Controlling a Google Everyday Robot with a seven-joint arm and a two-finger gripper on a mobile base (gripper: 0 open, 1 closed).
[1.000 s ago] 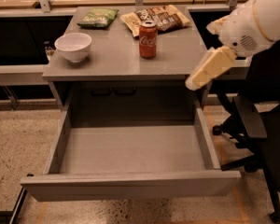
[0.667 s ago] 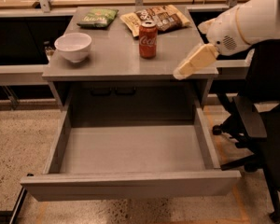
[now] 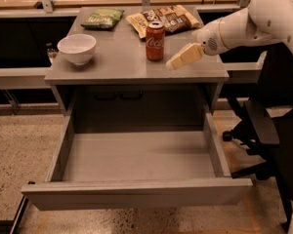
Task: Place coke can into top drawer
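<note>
The coke can (image 3: 155, 41), red with white script and a silver top, stands upright on the grey cabinet top (image 3: 117, 62), right of centre. The top drawer (image 3: 136, 191) is pulled wide open below the cabinet top and its inside is bare. My gripper (image 3: 173, 64), with cream-coloured fingers, hangs over the cabinet top just right of the can and a little nearer the front edge, apart from the can. The white arm (image 3: 254, 21) reaches in from the upper right.
A white bowl (image 3: 76, 48) sits at the left of the cabinet top. A green snack bag (image 3: 103, 18) and a brown snack bag (image 3: 166, 17) lie at the back. A black office chair (image 3: 268, 130) stands right of the drawer.
My gripper has moved left and down, from past the cabinet's right edge to over the top, close beside the can. The can, bowl and drawer have not moved.
</note>
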